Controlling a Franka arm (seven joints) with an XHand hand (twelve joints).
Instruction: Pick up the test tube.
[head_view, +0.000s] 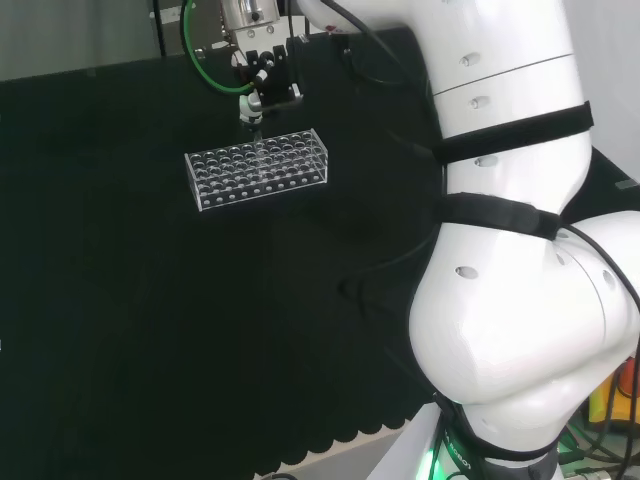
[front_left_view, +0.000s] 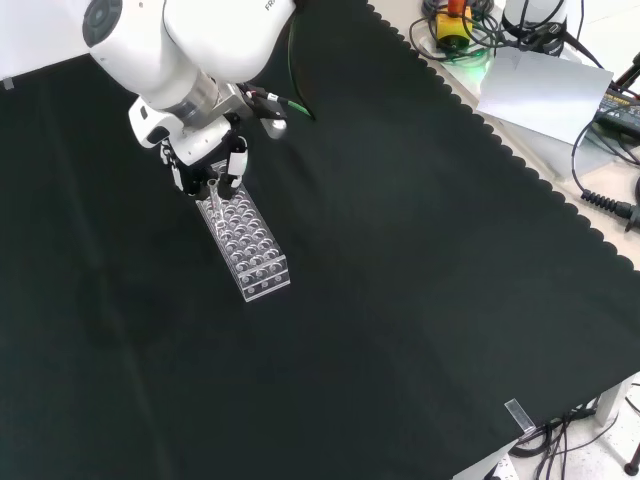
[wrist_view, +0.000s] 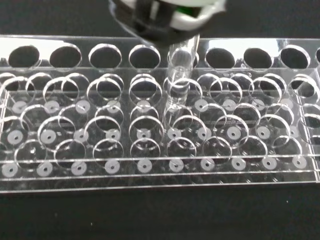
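The test tube (wrist_view: 180, 75) is pinched at its top by the curled fingers of the robot hand (front_left_view: 205, 160), its lower part inside the clear rack (head_view: 258, 168). A straight lowering is judged necessary next.

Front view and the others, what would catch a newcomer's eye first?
The clear rack of round holes stands out, alone on the black cloth toward the front view's upper left. The hand hangs at the rack's far end, and the wrist view shows a clear test tube upright in a hole beneath its fingers.
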